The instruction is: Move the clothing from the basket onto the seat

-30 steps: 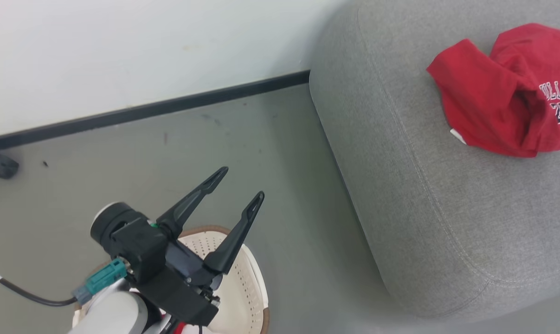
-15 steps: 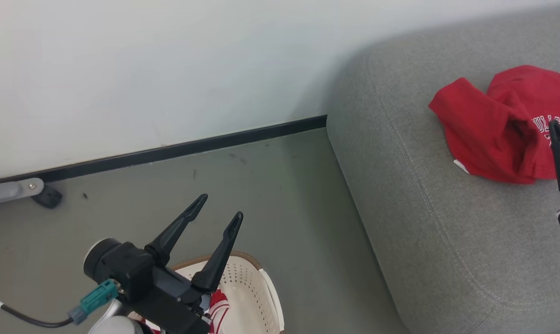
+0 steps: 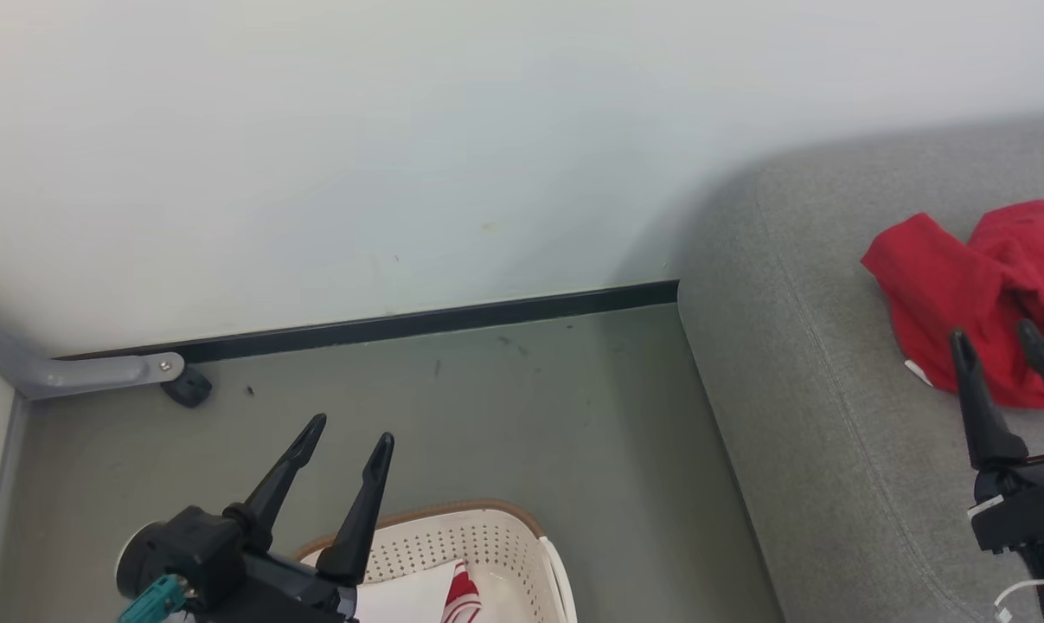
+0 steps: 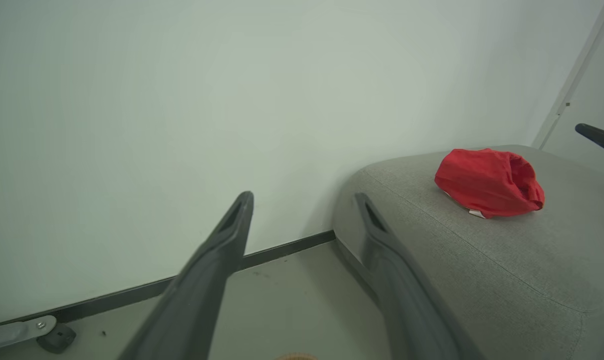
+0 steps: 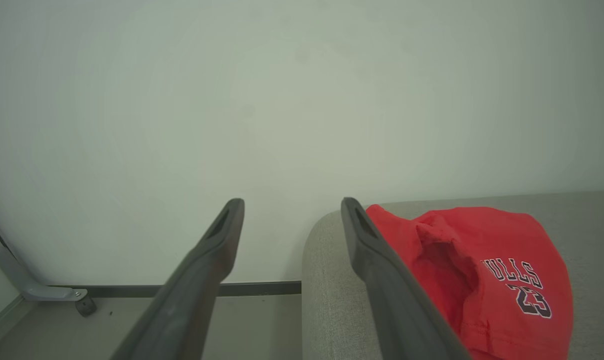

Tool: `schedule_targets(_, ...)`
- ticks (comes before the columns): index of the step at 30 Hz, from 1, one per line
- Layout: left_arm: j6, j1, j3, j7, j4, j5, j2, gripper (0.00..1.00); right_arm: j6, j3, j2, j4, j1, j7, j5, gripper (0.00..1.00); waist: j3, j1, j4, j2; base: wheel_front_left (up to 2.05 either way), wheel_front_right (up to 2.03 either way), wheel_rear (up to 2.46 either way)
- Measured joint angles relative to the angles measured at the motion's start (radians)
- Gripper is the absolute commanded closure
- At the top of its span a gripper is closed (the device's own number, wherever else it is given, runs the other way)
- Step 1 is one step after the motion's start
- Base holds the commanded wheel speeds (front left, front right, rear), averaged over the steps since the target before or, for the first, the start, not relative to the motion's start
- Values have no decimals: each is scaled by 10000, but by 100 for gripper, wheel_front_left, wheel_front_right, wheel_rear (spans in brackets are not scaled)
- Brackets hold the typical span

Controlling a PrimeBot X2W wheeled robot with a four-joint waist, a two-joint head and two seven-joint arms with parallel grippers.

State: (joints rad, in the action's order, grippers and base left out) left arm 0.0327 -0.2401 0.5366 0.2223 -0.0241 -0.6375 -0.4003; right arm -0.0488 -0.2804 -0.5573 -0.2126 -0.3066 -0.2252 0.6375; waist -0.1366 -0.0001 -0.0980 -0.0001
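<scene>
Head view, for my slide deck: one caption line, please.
Open, empty left gripper and right gripper; red jersey on the grey seat, striped garment in the basket.

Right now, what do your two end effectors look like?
Both are matt black: the left end effector and right end effector each carry two long, tapering fingers on a blocky black base. A teal connector sits by the left one; thin white wires by the right.

The seat is grey woven cloth, matt and coarse. The clothing is soft red fabric. The basket is smooth, perforated cream plastic. The floor looks smooth and matt.
</scene>
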Motion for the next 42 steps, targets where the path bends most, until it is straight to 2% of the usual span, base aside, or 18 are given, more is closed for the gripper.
schedule_targets(9, 414, 874, -642, 102, -63, -351, -46, 0, 470, -102, 568, 1243, 1203, -150, 40, 0, 517, 1, 521, 0, 0, 0, 0)
schedule_targets(17, 740, 1948, -1298, 217, 6, -474, 23, 0, 746, -362, 961, 1590, 1990, -230, -219, 0, 933, 0, 894, 1, 0, 0, 0)
schedule_targets(21, 742, 2103, -1394, 219, 73, -464, 205, 0, 932, -336, 1166, 1774, 2582, -240, -217, 0, 1026, 0, 1068, 1, 0, 0, 0)
schedule_targets(27, 817, 2358, -1712, 268, 257, -439, 230, 0, 943, -571, 1540, 1789, 3007, -242, -313, 0, 1081, 0, 1231, 0, 0, 0, 0)
schedule_targets(42, 840, 2623, -2100, 272, 525, -153, 500, 0, 1062, -314, 1647, 2111, 3006, -259, -767, 0, 959, 1, 1146, 1, 0, 0, 0)
